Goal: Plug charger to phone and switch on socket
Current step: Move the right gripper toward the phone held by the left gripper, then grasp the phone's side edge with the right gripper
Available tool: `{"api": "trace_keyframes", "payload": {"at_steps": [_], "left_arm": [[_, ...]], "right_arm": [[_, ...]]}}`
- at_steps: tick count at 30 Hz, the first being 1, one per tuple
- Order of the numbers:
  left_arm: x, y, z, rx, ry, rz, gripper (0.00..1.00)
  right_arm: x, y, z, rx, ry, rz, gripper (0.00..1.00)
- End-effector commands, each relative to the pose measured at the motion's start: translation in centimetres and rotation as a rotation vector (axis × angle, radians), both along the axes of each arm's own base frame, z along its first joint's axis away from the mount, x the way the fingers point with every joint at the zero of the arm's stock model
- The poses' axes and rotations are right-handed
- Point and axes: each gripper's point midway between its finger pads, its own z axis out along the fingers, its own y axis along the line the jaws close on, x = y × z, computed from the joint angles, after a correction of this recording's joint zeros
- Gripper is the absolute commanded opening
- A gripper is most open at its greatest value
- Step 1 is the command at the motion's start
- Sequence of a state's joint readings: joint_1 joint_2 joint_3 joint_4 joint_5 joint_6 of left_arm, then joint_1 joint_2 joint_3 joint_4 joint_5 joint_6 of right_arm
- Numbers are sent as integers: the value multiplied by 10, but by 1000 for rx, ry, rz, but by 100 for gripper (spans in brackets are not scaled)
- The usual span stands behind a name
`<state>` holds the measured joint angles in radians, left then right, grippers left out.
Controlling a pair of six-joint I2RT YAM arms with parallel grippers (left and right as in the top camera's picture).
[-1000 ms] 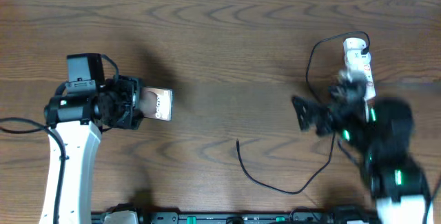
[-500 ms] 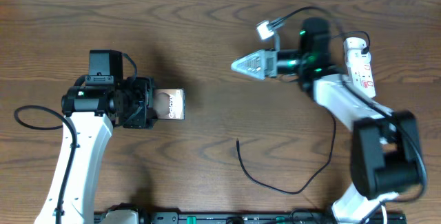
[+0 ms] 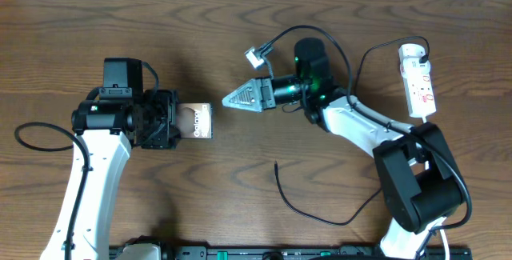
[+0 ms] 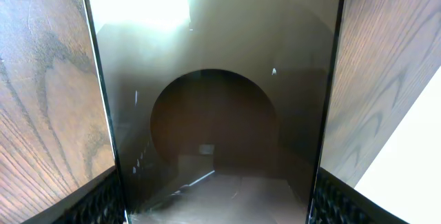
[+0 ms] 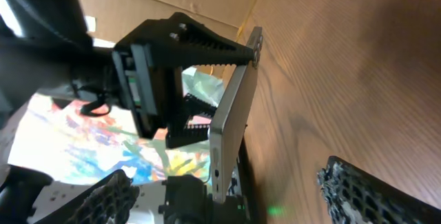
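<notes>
The phone [image 3: 198,121] is held up off the table at centre left, its glossy dark face filling the left wrist view [image 4: 213,93]. My left gripper [image 3: 164,120] is shut on it, a finger against each long side [image 4: 103,200]. My right gripper [image 3: 230,98] stands open and holds nothing. It points left, its tip a short gap from the phone's right end. From the right wrist the phone [image 5: 234,120] shows edge-on ahead, between my spread fingers [image 5: 362,189]. The charger [image 3: 320,212] curls loose on the table, its plug tip [image 3: 276,164] lying free. The socket [image 3: 418,80] rests at far right.
The charger's thin black cable loops up to the socket's top end [image 3: 376,48]. A black cable [image 3: 32,136] trails from the left arm near the table's left edge. A dark rail [image 3: 280,254] runs along the front edge.
My right arm swung from beside the socket across to the centre, now pointing at the phone, its jaws slightly narrower. The left gripper with the phone shifted a little to the right.
</notes>
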<state>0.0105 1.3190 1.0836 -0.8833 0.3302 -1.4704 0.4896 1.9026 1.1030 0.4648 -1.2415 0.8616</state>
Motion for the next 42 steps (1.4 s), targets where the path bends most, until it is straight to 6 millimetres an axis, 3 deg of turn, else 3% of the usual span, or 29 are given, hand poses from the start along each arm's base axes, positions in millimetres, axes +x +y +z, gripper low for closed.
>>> {"api": "trace_keyframes", "payload": {"at_steps": [1,9,23,29,38,42], "left_arm": [[4,0,5,5,-12,11,7],[3,-2,3,48,-11,-2,7],[2,-10,3,28,-3,5,7],[2,-10,3,26,-1,10,7],[-2,-15,3,-29,40,82,7],[-4,-18,2,-33,47,83,7]], "right_arm": [[-1,15,2,-14,-6,-30,85],[-17,39,-2,-36,-16,-26,83],[-30,64,-10,-75,-30,-61,71],[-31,69,-11,-85,-37,-81,60],[-27,70,-13,-94,-30,-107,54],[-28,73,-14,-100,-33,-120,57]]}}
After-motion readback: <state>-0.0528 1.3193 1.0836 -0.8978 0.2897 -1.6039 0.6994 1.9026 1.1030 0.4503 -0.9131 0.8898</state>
